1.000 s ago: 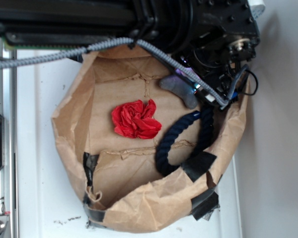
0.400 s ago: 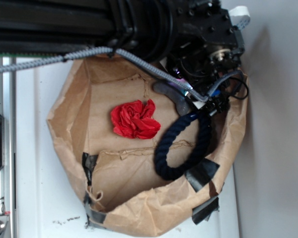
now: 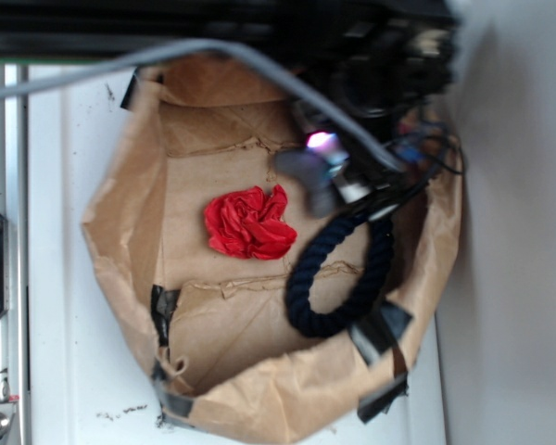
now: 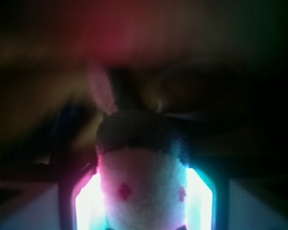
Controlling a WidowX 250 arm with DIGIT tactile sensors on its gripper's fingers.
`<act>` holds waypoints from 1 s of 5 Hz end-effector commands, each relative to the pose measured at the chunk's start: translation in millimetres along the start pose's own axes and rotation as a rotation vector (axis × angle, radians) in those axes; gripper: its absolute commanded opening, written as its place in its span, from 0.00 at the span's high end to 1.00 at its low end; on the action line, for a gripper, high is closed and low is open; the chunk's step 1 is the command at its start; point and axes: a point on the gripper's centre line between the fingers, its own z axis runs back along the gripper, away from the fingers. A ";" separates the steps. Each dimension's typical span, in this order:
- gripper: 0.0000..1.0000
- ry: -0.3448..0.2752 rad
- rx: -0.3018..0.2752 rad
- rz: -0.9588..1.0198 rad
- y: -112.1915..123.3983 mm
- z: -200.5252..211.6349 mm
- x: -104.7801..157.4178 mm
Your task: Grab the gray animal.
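Observation:
The gray animal fills the wrist view: a cream face with two red dot eyes under a dark gray head and one pink ear. It sits squeezed between my gripper's two glowing fingers. In the exterior view the gray animal shows as a blurred gray lump at the back right of the paper bag, under the black gripper with its purple light. The gripper is shut on the animal. Whether the toy touches the bag floor is unclear.
A red wrinkly paper ball lies mid-bag. A thick navy rope loop lies just in front of the gripper, against the right wall. The brown paper bag has taped, crumpled walls all round. A gray cable crosses the top.
The arm and gripper have moved up and left, carrying the gray animal a little leftward with them. The view is now blurred by motion. The red ball and rope stay about where they were.

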 end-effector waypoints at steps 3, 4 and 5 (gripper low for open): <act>1.00 -0.152 -0.086 -0.228 17.6 74.1 27.2; 1.00 -0.153 -0.056 -0.271 7.3 84.5 -8.3; 1.00 -0.164 -0.009 -0.300 -8.3 98.8 -33.0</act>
